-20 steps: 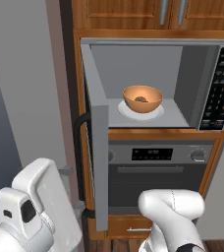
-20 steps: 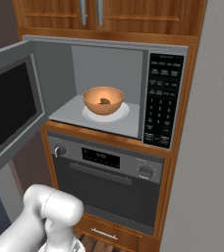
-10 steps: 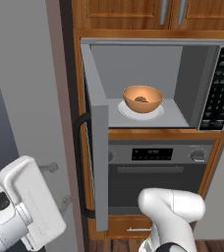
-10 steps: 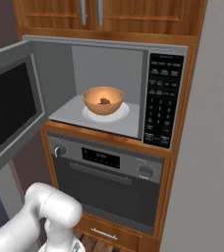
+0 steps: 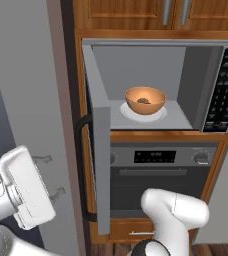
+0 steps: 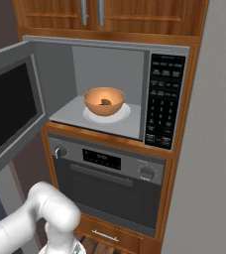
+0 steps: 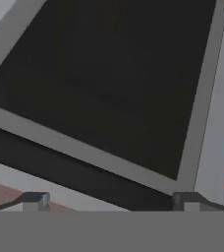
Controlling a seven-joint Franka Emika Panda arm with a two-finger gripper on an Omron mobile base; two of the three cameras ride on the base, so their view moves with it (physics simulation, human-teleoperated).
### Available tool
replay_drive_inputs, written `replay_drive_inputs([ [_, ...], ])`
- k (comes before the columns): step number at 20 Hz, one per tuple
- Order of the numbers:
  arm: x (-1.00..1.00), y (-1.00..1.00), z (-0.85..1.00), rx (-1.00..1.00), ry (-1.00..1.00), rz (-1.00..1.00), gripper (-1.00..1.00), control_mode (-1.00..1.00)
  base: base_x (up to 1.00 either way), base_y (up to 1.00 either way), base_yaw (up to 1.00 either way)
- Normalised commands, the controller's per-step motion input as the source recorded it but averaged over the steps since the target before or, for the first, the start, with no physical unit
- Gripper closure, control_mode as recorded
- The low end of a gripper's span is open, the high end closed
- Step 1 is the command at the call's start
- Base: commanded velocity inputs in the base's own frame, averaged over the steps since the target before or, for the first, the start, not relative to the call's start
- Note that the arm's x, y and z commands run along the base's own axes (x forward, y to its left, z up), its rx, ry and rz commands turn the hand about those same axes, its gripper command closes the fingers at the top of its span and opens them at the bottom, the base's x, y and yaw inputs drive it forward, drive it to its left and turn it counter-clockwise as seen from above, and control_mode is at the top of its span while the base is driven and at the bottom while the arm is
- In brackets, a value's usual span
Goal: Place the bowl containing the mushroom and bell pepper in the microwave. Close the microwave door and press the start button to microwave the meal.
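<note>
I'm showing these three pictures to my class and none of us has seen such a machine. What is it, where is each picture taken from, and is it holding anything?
It is a white robot arm on a driving base, in a computer-drawn kitchen. Two pictures come from cameras on the base, behind the arm to its left and right. The third comes from a camera on the hand, looking at the dark window of the microwave door. The door stands open. Inside the microwave, an orange bowl sits on a white plate with something dark in it. An oven is below. The hand is open and holds nothing.
</note>
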Motion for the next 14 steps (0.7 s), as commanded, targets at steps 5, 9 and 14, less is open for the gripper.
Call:
replay_drive_inputs([
  [5,0.42,0.34,-0.13,-0.08,0.0,-0.21,-1.0,-1.0,0.0,0.0,0.0],
  [9,0.36,0.19,-0.1,-0.06,0.0,-0.24,-1.0,-1.0,0.0,0.0,0.0],
  [14,0.15,-0.23,-0.06,0.0,0.0,-0.22,-1.0,-1.0,0.0,0.0,0.0],
])
